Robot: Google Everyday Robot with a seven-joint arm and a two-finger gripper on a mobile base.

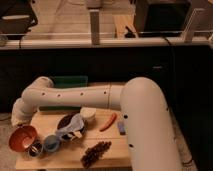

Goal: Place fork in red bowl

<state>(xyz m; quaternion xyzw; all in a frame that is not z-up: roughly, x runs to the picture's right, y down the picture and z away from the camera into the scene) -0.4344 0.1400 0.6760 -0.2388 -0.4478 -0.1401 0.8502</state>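
The red bowl [22, 138] stands at the left end of the wooden table [112, 150]; it is round, shallow and orange-red. My white arm [85, 97] reaches from the right across the table's back. Its end, with the gripper [20, 119], hangs just above and behind the red bowl. The gripper itself is mostly hidden behind the wrist. I cannot see the fork in this view.
Next to the bowl stand a small metal cup [35, 149] and a blue cup [51, 144]. Further right are a dark plate [66, 121], a white cup [89, 115], a red pepper [108, 122], a small blue object [121, 128] and dark grapes [95, 152]. A green tray [67, 82] lies behind.
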